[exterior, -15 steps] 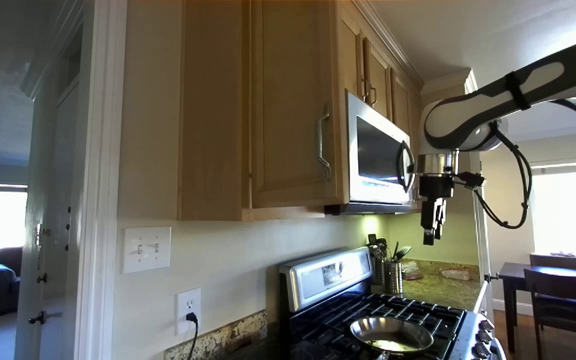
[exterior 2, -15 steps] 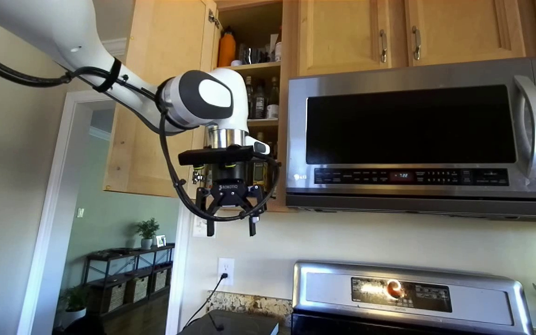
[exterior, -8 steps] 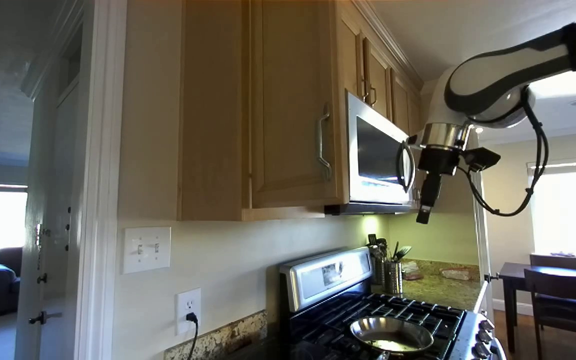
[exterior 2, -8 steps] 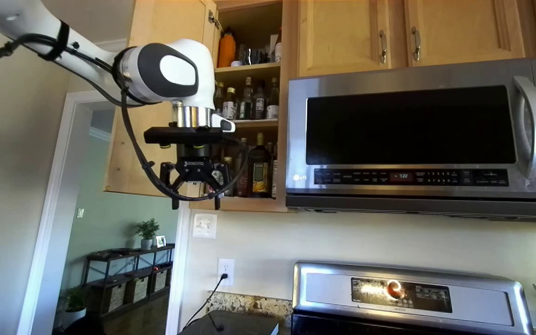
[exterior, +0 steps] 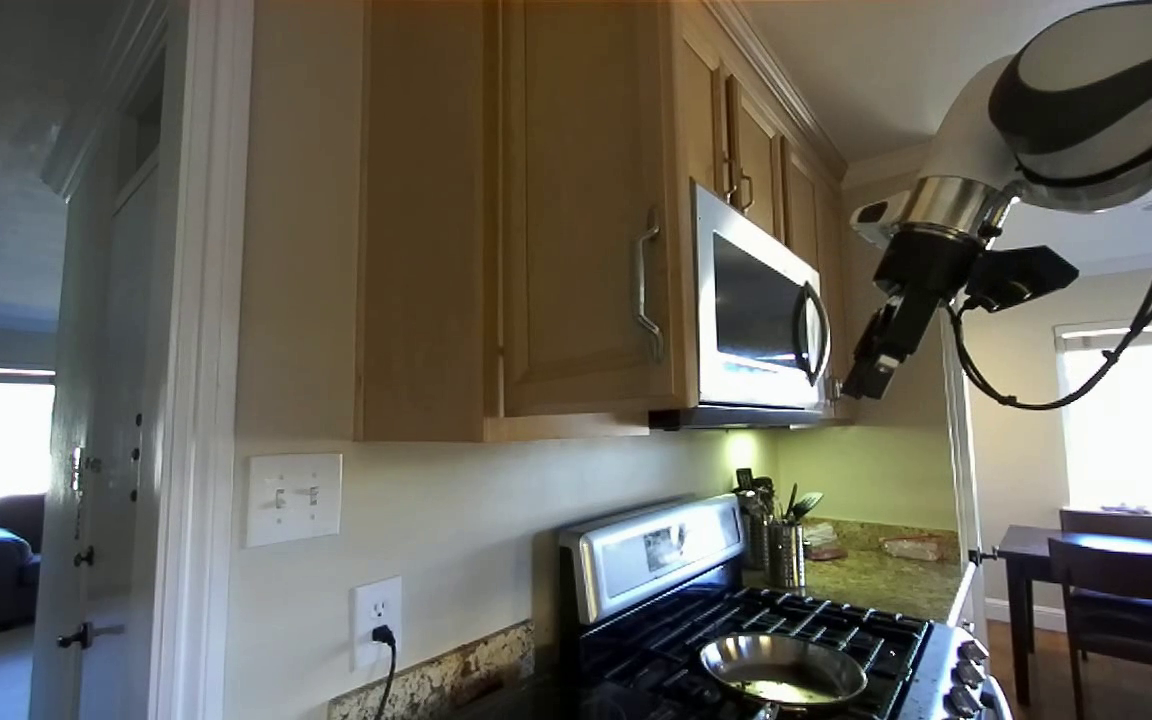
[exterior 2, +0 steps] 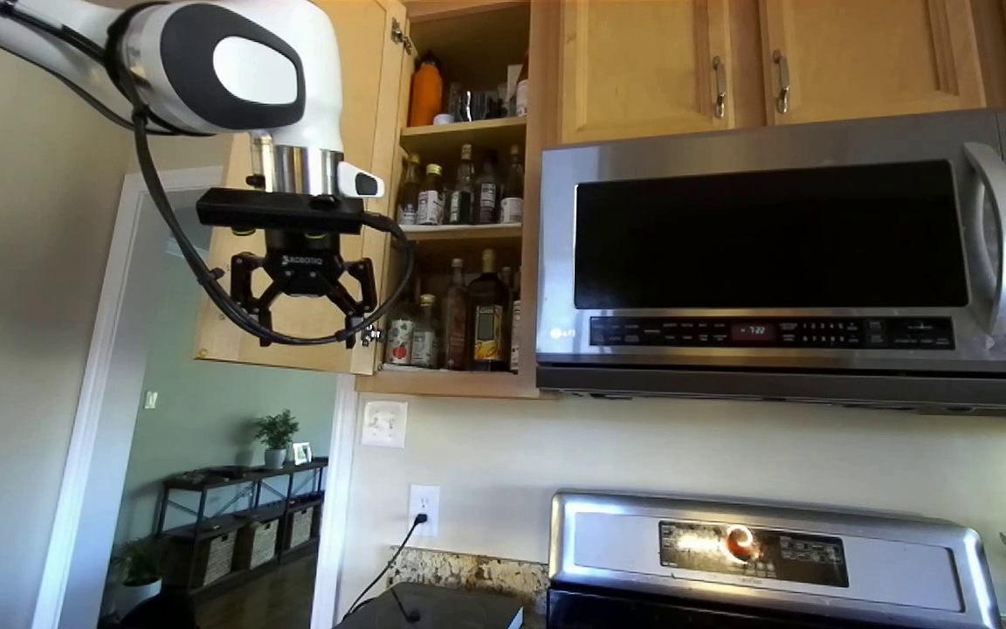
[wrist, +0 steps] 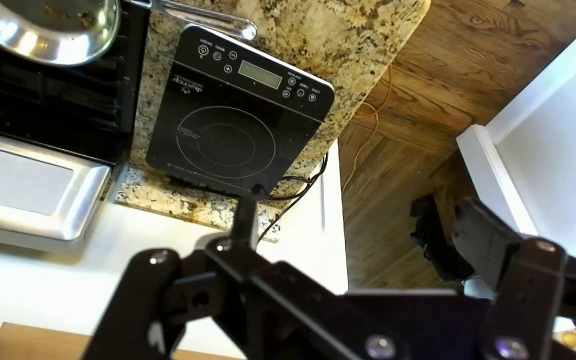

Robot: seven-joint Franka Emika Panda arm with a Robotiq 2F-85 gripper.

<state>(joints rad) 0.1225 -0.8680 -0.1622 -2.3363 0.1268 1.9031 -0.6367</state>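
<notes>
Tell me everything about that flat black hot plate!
The hot plate looks like shiny black glass, with rounded corners, pale printed rings, round button symbols and a small, blank-looking display. It lies flat on the speckled counter beside the stove. A black cord runs by one edge; I can't tell if they touch.
</notes>
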